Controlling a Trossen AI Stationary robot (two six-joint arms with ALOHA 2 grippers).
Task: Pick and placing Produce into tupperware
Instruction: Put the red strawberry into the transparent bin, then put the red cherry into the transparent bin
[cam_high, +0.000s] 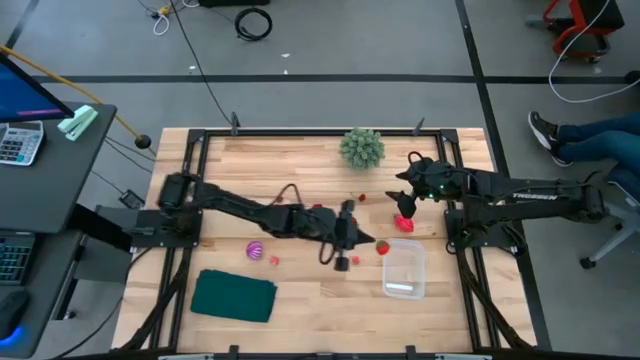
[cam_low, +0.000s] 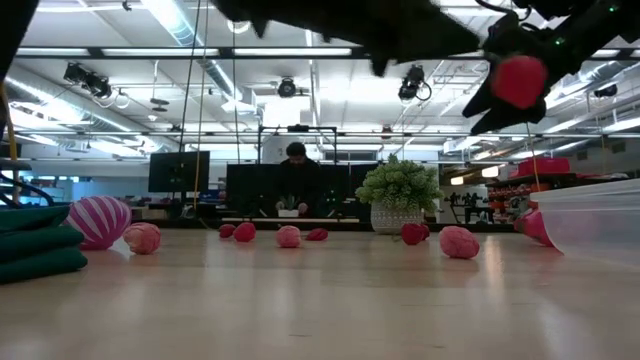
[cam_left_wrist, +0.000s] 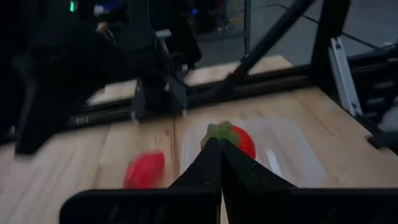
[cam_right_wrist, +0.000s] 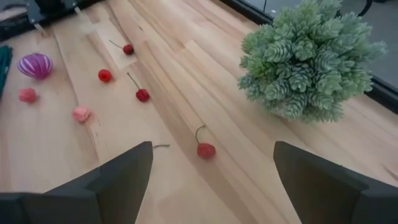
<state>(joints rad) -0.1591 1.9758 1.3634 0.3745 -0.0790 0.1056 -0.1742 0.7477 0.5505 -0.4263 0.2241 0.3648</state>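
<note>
From above, the left gripper (cam_high: 352, 240) reaches across the table's middle, holding a strawberry (cam_high: 382, 247) just beside the clear tupperware (cam_high: 404, 269); a larger red piece (cam_high: 404, 223) lies near the right gripper (cam_high: 405, 185), which waits by the green plant (cam_high: 362, 147); a purple-striped ball (cam_high: 255, 249) and a pink berry (cam_high: 274, 260) sit above a dark green cloth (cam_high: 235, 297).

At table height, a row of red and pink pieces (cam_low: 288, 236) lies before the potted plant (cam_low: 400, 197); the striped ball (cam_low: 98, 220) rests beside the folded cloth (cam_low: 38, 245); the tub's wall (cam_low: 590, 222) stands at the right edge; a person (cam_low: 296, 178) sits behind monitors.

The left wrist view shows its fingers (cam_left_wrist: 205, 171) pressed together on the strawberry (cam_left_wrist: 231, 137), green-capped and red, over the tub (cam_left_wrist: 292, 149); a red piece (cam_left_wrist: 144, 169) lies outside it.

The right wrist view shows its fingers (cam_right_wrist: 121, 177) spread wide over stemmed cherries (cam_right_wrist: 205, 149); the bushy plant (cam_right_wrist: 308, 59) stands close by.
</note>
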